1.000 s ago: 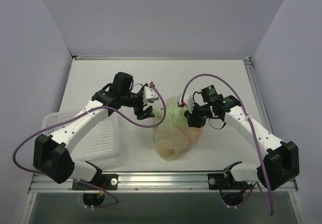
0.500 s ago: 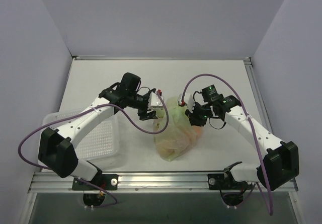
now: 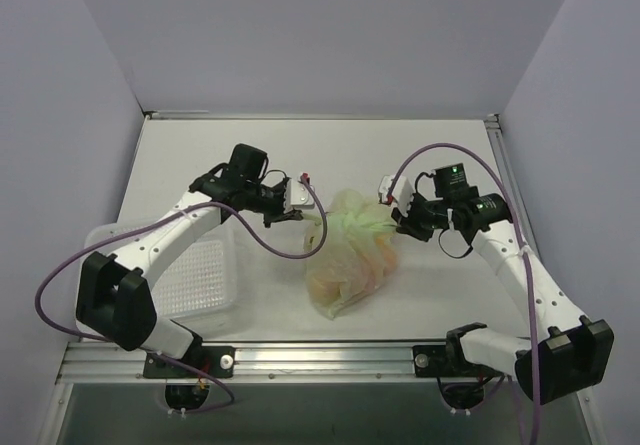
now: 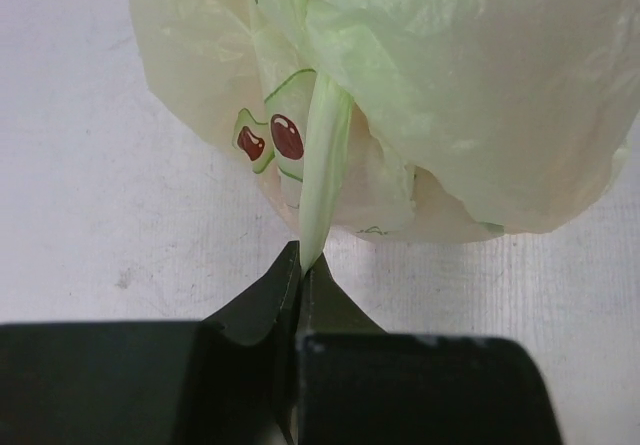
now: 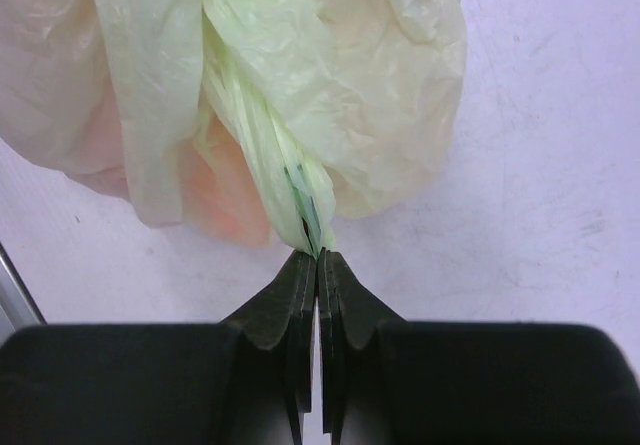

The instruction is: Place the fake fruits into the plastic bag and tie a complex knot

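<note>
Since half a second ago the right arm has swung outward toward the right edge of the desk (image 3: 200,155), the right tool (image 3: 402,223) still gripping the plastic bag (image 3: 345,255). The left tool (image 3: 310,217) has eased back a little to the left, so the two now sit on opposite sides of the bag's upper end. The pale green bag lies near the middle of the desk, its rounded body toward the near edge and its bunched neck (image 3: 357,217) between the two tools. The left wrist view shows the left tool (image 4: 302,260) with its jaws pressed together on the tip of a narrow twisted strand (image 4: 322,165) of green film that rises straight to the bag (image 4: 480,85). A printed motif of two red cherry-like shapes (image 4: 272,137) sits on the film just left of that strand. The right wrist view shows the right tool (image 5: 318,257) likewise clamped on the end of a pleated green strand (image 5: 265,155) coming from the bag (image 5: 350,85). Behind the translucent film an orange-coloured fake fruit (image 5: 225,195) shows through, and from above warm orange and yellow tints (image 3: 335,283) appear inside the lower part of the bag. Whether the neck is actually knotted cannot be told. A white perforated basket (image 3: 200,280) rests on the desk at the left, under the left arm and well apart from the bag. A purple cable (image 3: 270,243) loops along each arm.
</note>
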`<state>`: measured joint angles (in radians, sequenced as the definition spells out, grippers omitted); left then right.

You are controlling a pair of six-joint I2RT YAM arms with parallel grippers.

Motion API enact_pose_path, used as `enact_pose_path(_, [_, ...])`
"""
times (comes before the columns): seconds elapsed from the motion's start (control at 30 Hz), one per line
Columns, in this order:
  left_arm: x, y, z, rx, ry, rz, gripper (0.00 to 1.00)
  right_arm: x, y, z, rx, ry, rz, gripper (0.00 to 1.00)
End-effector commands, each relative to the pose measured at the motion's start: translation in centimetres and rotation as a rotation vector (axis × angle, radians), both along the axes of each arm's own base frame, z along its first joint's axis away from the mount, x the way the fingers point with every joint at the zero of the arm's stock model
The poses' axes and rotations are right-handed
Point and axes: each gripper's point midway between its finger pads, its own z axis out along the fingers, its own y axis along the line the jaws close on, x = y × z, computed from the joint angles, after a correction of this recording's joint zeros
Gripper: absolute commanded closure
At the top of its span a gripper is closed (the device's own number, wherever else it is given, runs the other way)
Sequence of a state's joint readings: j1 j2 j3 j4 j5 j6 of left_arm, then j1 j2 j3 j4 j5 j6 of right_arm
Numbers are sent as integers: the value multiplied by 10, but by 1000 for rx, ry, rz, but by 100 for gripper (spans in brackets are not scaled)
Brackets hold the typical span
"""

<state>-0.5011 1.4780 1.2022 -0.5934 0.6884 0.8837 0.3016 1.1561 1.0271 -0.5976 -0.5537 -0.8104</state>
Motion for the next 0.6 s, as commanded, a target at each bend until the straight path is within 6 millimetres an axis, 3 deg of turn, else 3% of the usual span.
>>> enact_pose_path(0.0, [8, 24, 14, 17, -74, 50, 100, -10, -40, -8, -126, 17, -42, 100])
enact_pose_path(0.3, [4, 29, 6, 35, -46, 52, 100, -21, -70, -52, -249, 59, -19, 100])
enact_pose_path(0.57, [2, 39, -22, 122, -15, 52, 100, -20, -86, -75, -327, 88, -16, 100])
